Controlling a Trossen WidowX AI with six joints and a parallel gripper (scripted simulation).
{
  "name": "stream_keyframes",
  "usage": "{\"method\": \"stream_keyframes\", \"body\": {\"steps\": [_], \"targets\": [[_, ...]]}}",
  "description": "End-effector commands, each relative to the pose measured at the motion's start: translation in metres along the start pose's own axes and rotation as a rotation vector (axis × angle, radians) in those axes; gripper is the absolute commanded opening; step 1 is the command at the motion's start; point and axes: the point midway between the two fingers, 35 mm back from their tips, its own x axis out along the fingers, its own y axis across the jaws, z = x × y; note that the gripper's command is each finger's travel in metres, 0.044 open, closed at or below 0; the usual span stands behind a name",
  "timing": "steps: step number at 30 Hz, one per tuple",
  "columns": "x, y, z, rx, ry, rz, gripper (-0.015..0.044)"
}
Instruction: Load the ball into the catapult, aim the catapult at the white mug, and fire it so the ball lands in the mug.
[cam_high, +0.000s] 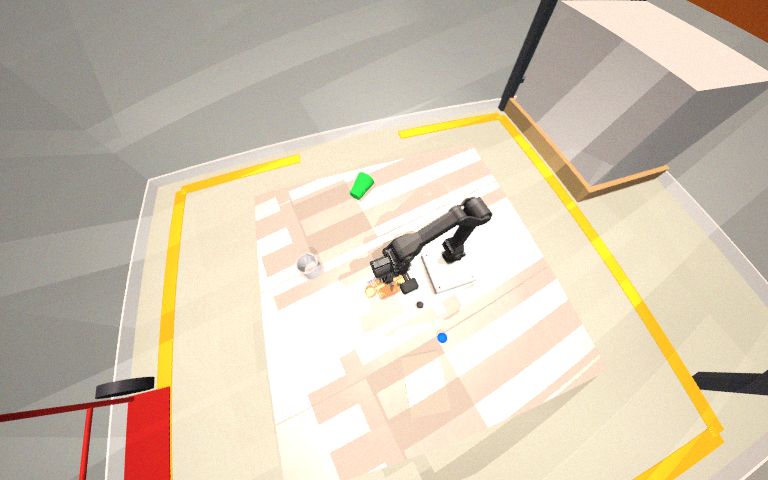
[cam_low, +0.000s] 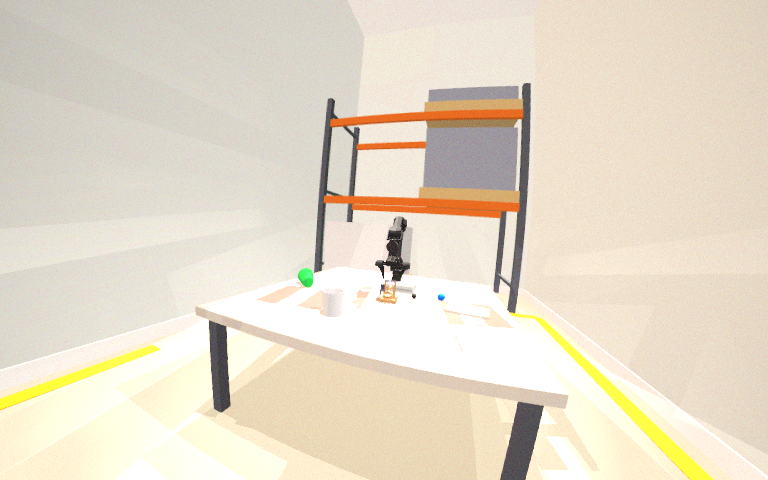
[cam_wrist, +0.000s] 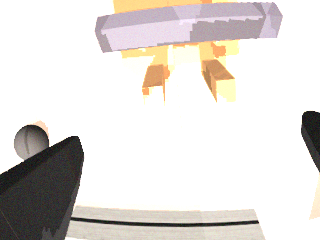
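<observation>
My gripper (cam_high: 398, 282) (cam_low: 390, 276) (cam_wrist: 194, 135) is open and empty, over the catapult's end nearer the arm base. The small orange wooden catapult (cam_high: 389, 289) (cam_low: 388, 299) (cam_wrist: 220, 82) stands on the table; in the wrist view a pale lilac bar (cam_wrist: 187, 29) lies across it, ahead of the fingertips. The arm partly hides the catapult in the top view. A dark ball (cam_high: 419, 304) (cam_low: 414, 296) (cam_wrist: 31, 142) lies beside the catapult, outside the left finger in the wrist view. The white mug (cam_high: 309, 267) (cam_low: 333, 303) stands upright beyond the catapult's far end.
A blue ball (cam_high: 442, 337) (cam_low: 441, 297) lies on the table, farther from the catapult than the dark one. A green cup (cam_high: 361, 185) (cam_low: 305, 276) lies on its side near one table edge. A pale plate (cam_high: 453, 282) (cam_wrist: 165, 215) lies by the arm's base.
</observation>
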Motion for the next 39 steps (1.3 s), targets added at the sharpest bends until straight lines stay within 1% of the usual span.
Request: {"method": "stream_keyframes", "body": {"steps": [1, 6, 39], "targets": [[0.018, -0.002, -0.003, 0.007, 0.014, -0.004, 0.0440], [0.021, -0.002, -0.003, 0.007, 0.014, -0.004, 0.0440], [0.072, -0.002, -0.005, 0.007, 0.014, -0.004, 0.0440]]}}
